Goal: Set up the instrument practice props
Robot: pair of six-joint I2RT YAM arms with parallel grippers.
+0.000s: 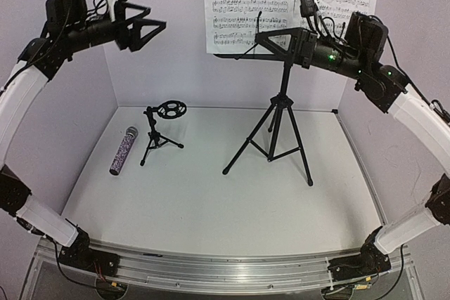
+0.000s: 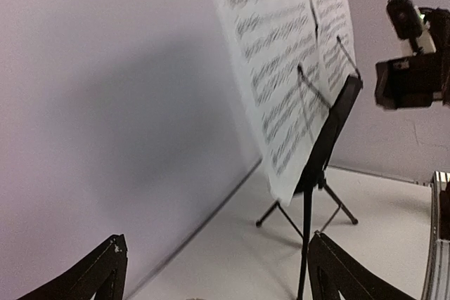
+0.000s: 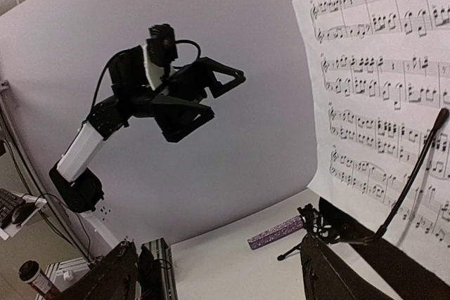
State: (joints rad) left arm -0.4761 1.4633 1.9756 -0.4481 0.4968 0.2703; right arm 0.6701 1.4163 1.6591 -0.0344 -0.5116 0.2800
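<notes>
Overhead, the tall black music stand (image 1: 283, 124) is upright on its tripod right of centre on the white table (image 1: 211, 209). Two sheet-music pages (image 1: 249, 5) are propped side by side on its tray (image 1: 235, 54). The right gripper (image 1: 261, 38) is raised level with the tray and just beside its front edge; whether it touches cannot be told from this angle. The left gripper (image 1: 156, 19) hangs high at the left, well apart from every prop. Down on the table to the left, the small mic stand (image 1: 156, 135) is upright on its tripod with its ring holder (image 1: 171, 109) on top. The glittery purple microphone (image 1: 122, 151) lies flat just beside it on the left, silver head toward the back wall.

From the left wrist, the two black fingers (image 2: 98, 279) sit at the bottom corners, wide apart with only wall and table between them: open, holding nothing. Beyond them the pages lean back on the music stand, seen nearly edge-on, with wire page holders (image 2: 312, 86) crossing the paper. The right arm's wrist (image 2: 411, 79) hovers at the stand's far side.

From the right wrist, that gripper's fingers are likewise spread wide and grip nothing. The pages fill the right side, one wire holder slanting across them. The microphone and mic stand show low beneath the paper, and the left arm (image 3: 133, 103) is raised in front of the wall.
</notes>
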